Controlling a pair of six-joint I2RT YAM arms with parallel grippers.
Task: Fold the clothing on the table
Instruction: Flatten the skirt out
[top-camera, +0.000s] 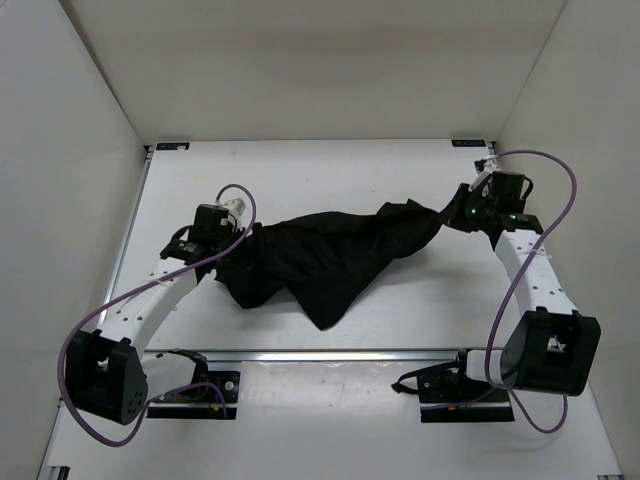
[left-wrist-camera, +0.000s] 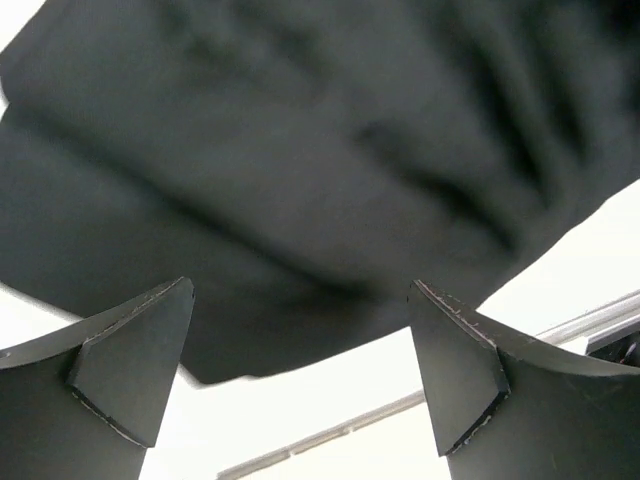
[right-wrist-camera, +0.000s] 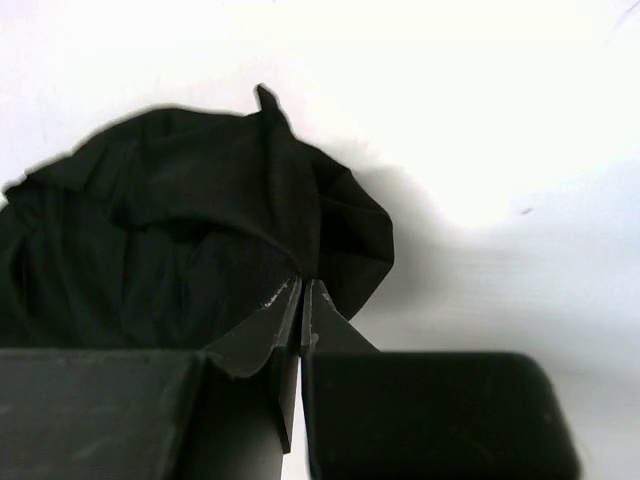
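The black clothing lies bunched across the middle of the white table, drawn out to a narrow end on the right. My right gripper is shut on that narrow end. In the right wrist view its tips pinch a fold of the clothing. My left gripper is at the garment's left side, open. In the left wrist view the fingers stand wide apart with nothing between them, and the clothing fills the view just beyond the gripper.
A silver rail runs along the table's near edge, also seen as the rail under the left gripper. White walls close in the left, right and back. Purple cables loop off both arms.
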